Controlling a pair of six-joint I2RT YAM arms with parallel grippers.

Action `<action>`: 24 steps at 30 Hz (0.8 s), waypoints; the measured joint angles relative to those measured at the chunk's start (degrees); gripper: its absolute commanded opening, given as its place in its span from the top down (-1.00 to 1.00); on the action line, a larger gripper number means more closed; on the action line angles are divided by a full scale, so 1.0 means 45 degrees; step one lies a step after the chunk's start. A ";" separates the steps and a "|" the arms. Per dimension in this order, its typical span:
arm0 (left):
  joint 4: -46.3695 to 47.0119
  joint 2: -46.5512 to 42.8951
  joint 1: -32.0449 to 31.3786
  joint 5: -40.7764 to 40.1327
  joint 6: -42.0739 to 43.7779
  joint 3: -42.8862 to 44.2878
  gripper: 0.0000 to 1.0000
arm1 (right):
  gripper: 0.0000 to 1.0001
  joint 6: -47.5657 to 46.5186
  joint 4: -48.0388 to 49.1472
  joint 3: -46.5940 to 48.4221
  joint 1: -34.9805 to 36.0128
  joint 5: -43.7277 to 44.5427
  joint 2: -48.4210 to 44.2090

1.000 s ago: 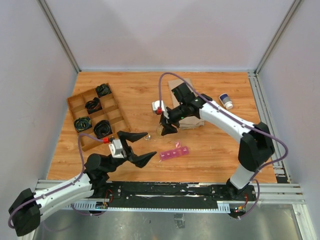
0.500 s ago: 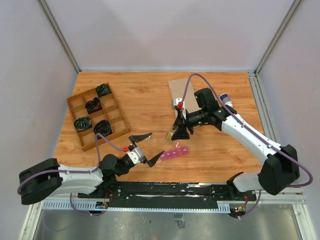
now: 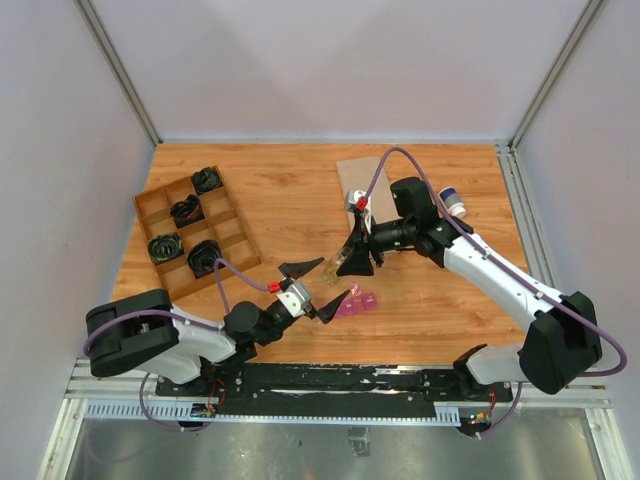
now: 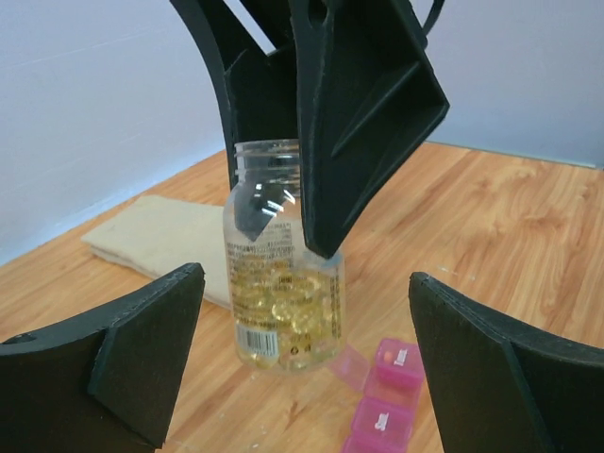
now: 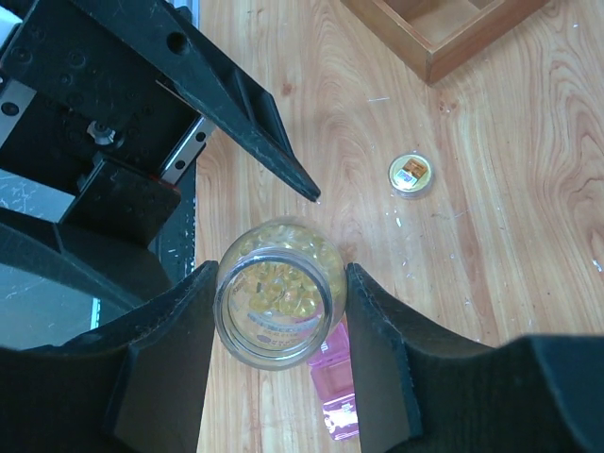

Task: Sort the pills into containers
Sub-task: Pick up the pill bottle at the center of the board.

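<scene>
left gripper (image 3: 333, 278), open and empty, has advanced; containers (image 3: 358, 303) now lie just ahead of it. right gripper (image 3: 350, 262) clamps the uncapped pill bottle (image 4: 283, 311) alongside; handover looks near.

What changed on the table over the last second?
The left gripper, open, swung right to the bottle. The right gripper carried the bottle slightly right, toward the strip. Unchanged: its grip on the bottle; strip and tray stayed put.

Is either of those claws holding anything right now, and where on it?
The right gripper clamps the open pill bottle by its neck and shoulder. The left gripper is open, holding nothing.
</scene>
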 measured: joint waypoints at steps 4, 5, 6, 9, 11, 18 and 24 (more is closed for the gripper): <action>0.0078 0.0593 -0.0053 -0.0544 -0.0165 0.0500 -0.68 | 0.68 0.0262 0.0219 -0.0073 0.0000 -0.0010 -0.0034; 0.0092 0.0753 -0.0053 -0.0719 -0.0214 0.0549 -0.66 | 0.68 0.0311 0.0267 -0.0087 0.0005 -0.0024 -0.0039; 0.0092 0.0850 -0.0058 -0.0811 -0.0262 0.0573 -0.65 | 0.68 0.0350 0.0301 -0.0092 0.0000 -0.0044 -0.0049; -0.0015 0.1030 -0.0058 -0.1137 -0.0350 0.0685 -0.61 | 0.68 0.0491 0.0427 -0.0112 0.0005 -0.0068 -0.0049; -0.0097 0.1054 -0.0058 -0.1345 -0.0427 0.0850 -0.57 | 0.68 0.0554 0.0452 -0.0117 0.0015 -0.0063 -0.0049; -0.0214 0.1137 -0.0058 -0.1807 -0.0481 0.1054 -0.50 | 0.68 0.0583 0.0481 -0.0117 0.0262 0.0053 -0.0049; -0.0364 0.1287 -0.0058 -0.2055 -0.0486 0.1205 -0.49 | 0.68 0.0583 0.0476 -0.0117 0.0311 0.0301 -0.0049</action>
